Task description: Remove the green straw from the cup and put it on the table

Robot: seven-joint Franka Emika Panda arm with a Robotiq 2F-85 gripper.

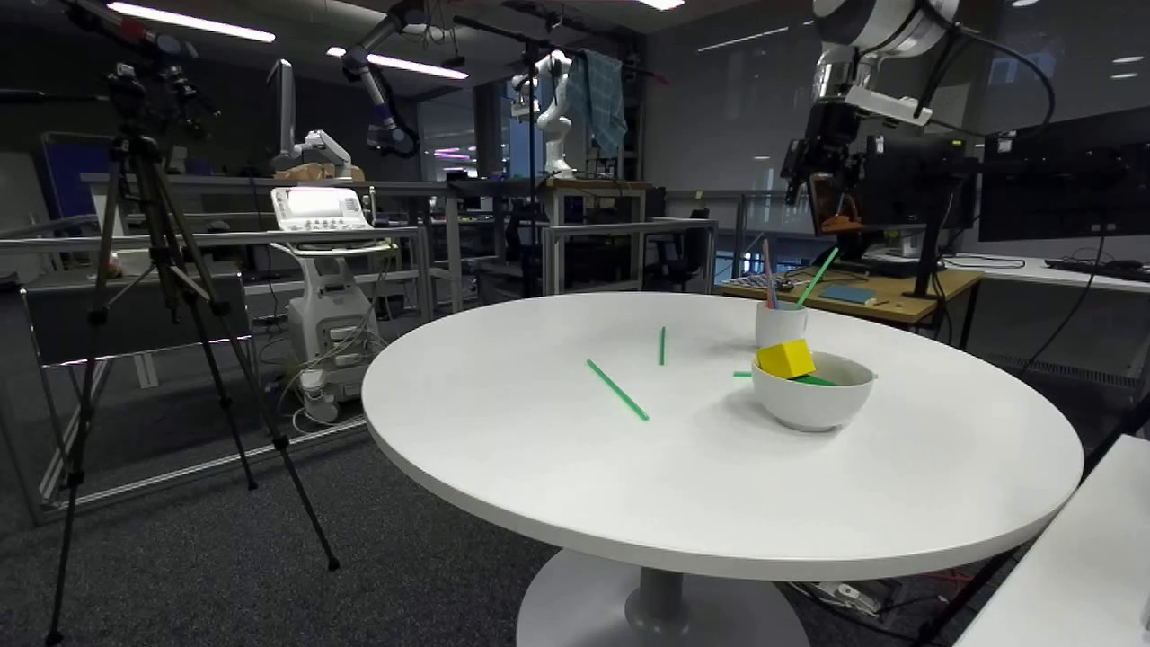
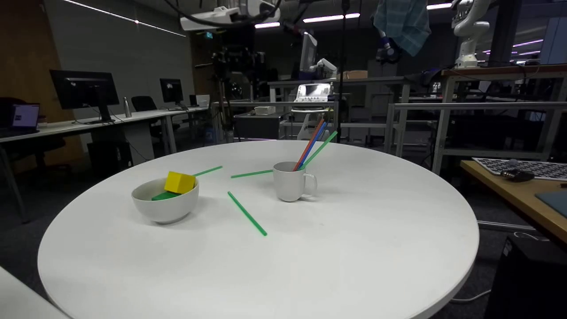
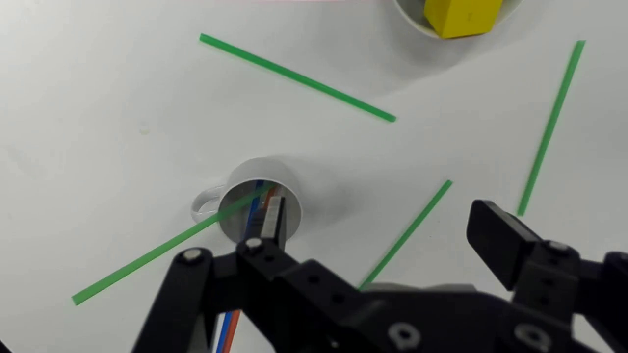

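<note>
Green straw (image 3: pixel 162 250) is located in the cup (image 3: pixel 260 168), leaning; removal is not yet done. By the wrist view, its outer end projects beyond the rim toward 8 o'clock, and its inner end lies near 1 o'clock inside the mouth. In an exterior view it slants out between 1 and 2 o'clock. Cup is white and upright, with a handle (image 2: pixel 314 180) at 9 o'clock in the wrist view. It also holds a red straw (image 2: pixel 308 145) and a blue straw (image 2: pixel 316 141), set side by side.

The jaws stand wide apart. Both exterior views place them well above the surface (image 2: pixel 350 257) and apart from the cup; in the wrist view one jaw overlaps the cup's mouth along the line of sight.

Bearings from the cup, wrist view: first loose green straw (image 3: pixel 298 77), flat, between 12 and 1 o'clock; second loose green straw (image 3: pixel 550 128), between 2 and 3; third loose green straw (image 3: pixel 405 235), at 3, lower end hidden. White bowl (image 2: pixel 165 212) sits between 1 and 2, holding a tilted yellow block (image 2: pixel 179 182) and a green piece (image 2: pixel 165 195).

Bearings from the surface's middle, in an exterior view: robot arm (image 1: pixel 885 31) toward 1 o'clock; tripod (image 1: pixel 151 175) between 9 and 10; wheeled console (image 1: pixel 331 296) near 10.
</note>
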